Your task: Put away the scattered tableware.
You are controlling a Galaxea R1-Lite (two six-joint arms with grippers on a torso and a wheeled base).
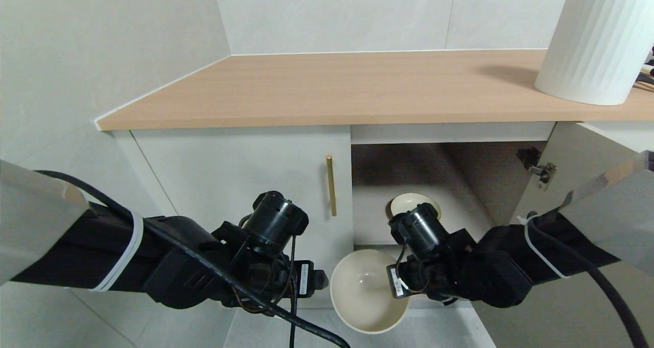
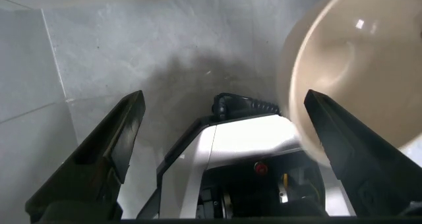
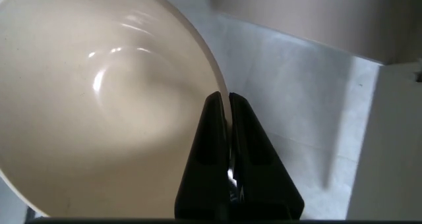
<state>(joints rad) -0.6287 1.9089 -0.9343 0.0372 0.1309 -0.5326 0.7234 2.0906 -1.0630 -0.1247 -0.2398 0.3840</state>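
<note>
One cream bowl [image 3: 99, 105] is pinched by right gripper [image 3: 227, 104]; left gripper [image 2: 224, 102] gapes, apparently empty.

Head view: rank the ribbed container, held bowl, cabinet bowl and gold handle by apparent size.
1. Ribbed container, cut off by the frame.
2. Held bowl.
3. Cabinet bowl, farther away and partly hidden, so its true size is unsure.
4. Gold handle, longer than that bowl but much thinner.

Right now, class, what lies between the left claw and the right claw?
A cream bowl, its rim pinched by the right claw, as the head view shows.
</note>
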